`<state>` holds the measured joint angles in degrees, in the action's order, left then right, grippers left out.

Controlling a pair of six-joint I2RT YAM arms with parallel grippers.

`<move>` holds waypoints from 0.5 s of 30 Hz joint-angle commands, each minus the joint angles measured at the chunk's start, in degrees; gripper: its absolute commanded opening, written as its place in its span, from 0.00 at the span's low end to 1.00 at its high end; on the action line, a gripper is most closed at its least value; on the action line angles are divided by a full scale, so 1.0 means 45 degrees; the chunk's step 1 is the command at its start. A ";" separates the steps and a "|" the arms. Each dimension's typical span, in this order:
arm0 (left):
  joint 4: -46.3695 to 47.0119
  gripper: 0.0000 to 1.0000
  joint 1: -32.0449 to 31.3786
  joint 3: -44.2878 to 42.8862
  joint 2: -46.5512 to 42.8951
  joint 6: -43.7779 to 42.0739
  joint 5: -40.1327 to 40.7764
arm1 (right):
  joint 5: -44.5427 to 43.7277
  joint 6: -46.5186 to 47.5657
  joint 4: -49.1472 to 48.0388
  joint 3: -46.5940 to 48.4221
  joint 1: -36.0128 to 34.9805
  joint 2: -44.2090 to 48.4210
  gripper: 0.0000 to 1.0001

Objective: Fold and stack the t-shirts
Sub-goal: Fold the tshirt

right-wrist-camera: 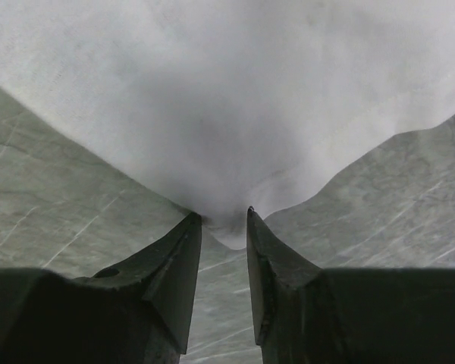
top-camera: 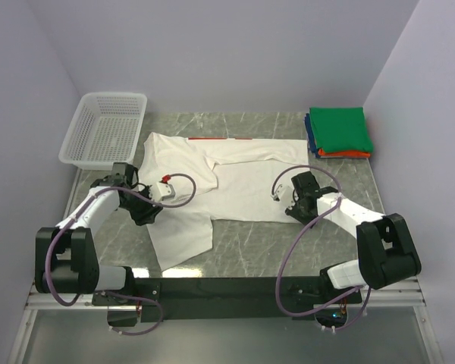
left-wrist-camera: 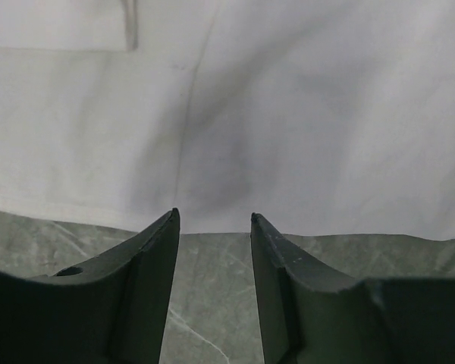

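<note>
The top view looks down from above and behind the arm bases and takes in the whole counter (top-camera: pixel 250 243) and both arms. The left wrist view sits close behind the left claw (left-wrist-camera: pixel 214 214) and faces out past its tips, with the white tee (left-wrist-camera: pixel 288 114) just ahead and the counter beneath. The right wrist view sits the same way behind the right claw (right-wrist-camera: pixel 222 212), very near the cloth. Each wrist view shares with the top view the tee's cloth and edge, the counter and its own claw.
</note>
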<state>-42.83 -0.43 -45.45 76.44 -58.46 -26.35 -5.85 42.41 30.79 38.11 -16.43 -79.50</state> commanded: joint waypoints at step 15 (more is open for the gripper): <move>0.1159 0.46 -0.0530 0.0980 0.0825 -0.0857 0.1480 | 0.0322 -0.0050 0.0953 0.0087 -0.0041 0.1244 0.37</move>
<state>-37.71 -2.52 -40.77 79.48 -60.80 -19.94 -5.89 42.06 34.24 37.34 -16.43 -73.01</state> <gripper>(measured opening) 0.450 0.370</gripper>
